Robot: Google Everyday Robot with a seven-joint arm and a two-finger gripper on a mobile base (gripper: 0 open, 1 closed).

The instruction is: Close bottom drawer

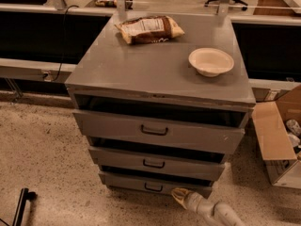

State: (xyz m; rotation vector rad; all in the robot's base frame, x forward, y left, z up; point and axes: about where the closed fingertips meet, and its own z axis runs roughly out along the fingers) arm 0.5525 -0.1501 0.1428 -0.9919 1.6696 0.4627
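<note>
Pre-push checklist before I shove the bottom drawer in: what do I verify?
1. Bottom grey metal drawer ajar, needs closing: ok.
2. Gripper low at that drawer's front, right of its small dark bar handle: ok.
3. Gripper touching the drawer front: cannot tell.
4. Nothing poking out of the drawer's gap: ok, none visible.
5. Brown cardboard box on the floor to the right stands apart from the arm: ok.
6. Cream bowl and snack bag on the cabinet top sit back from the front edge: ok.
</note>
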